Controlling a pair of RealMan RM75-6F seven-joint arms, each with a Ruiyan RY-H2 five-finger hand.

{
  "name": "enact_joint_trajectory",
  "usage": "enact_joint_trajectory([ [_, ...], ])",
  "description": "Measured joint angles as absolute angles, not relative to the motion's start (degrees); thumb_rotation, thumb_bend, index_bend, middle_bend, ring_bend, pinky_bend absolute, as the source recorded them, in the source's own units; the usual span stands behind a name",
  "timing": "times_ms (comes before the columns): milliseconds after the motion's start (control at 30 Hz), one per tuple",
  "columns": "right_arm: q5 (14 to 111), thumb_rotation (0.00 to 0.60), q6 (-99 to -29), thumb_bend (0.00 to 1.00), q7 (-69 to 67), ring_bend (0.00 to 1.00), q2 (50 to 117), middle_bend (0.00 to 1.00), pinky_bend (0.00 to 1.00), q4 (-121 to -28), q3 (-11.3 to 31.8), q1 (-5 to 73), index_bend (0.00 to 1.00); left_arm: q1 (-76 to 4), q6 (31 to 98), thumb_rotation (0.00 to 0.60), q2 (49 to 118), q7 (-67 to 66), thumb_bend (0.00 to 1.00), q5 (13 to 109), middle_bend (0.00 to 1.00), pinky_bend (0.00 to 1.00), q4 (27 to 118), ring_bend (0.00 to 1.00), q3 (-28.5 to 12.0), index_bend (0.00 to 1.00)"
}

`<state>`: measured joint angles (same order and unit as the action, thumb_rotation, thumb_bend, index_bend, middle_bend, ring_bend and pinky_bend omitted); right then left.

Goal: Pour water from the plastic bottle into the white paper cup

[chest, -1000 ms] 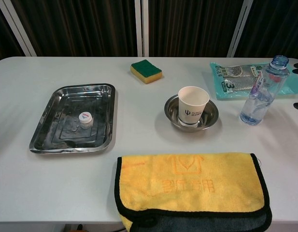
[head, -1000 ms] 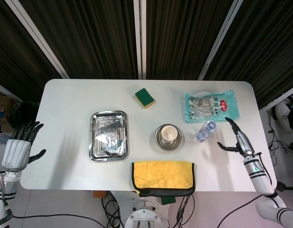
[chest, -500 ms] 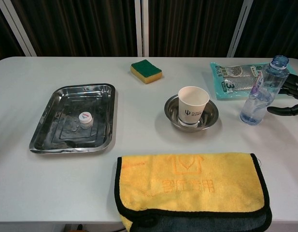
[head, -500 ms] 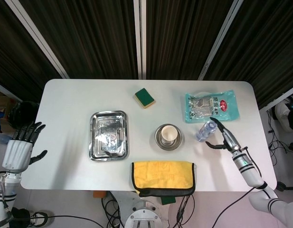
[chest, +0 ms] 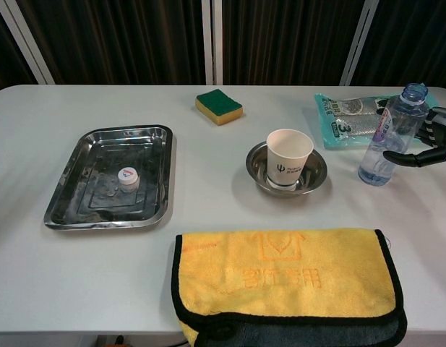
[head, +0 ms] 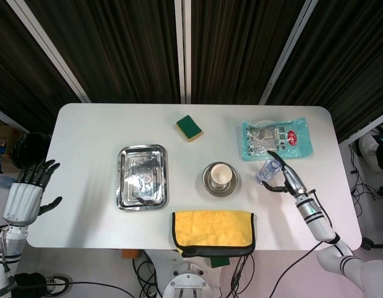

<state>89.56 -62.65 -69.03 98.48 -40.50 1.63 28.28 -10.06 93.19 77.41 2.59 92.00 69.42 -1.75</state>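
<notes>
Right robot hand (fingers spread, holding nothing) flanks the upright, uncapped plastic bottle.

Your right hand reaches the plastic bottle from its open outer side; the snack packet crowds behind, the paper cup stands clear inward.

White counter. Rectangular steel tray at left, small white bottle cap inside. Yellow-green sponge near far edge. Round steel bowl mid-right. Teal snack packet far right. Folded yellow cloth, black-trimmed, at near edge.
</notes>
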Motion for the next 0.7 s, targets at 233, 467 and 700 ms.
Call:
enact_joint_trajectory([
  [233,88.6,0.600,-63.2,0.33,-69.3,0.00,99.5,0.00,0.00,-39.5,2.0,27.9,0.29,-10.1,92.7,0.600,77.4,2.6,0.09,92.0,0.17,0.16,69.7,0.11,-1.9,0.17],
  [467,88.0,0.600,-63.2,0.36,-70.6,0.00,99.7,0.10,0.00,-38.9,2.3,27.9,0.39,-10.1,92.2,0.600,77.3,2.2,0.09,91.9,0.17,0.16,70.1,0.11,-2.1,0.17],
  [700,87.7,0.600,-63.8,0.48,-71.8,0.14,100.1,0.32,0.22,-38.2,2.5,27.6,0.51,-10.1,91.9,0.600,77.1,2.0,0.09,91.9,0.17,0.16,70.5,0.11,-2.2,0.17],
])
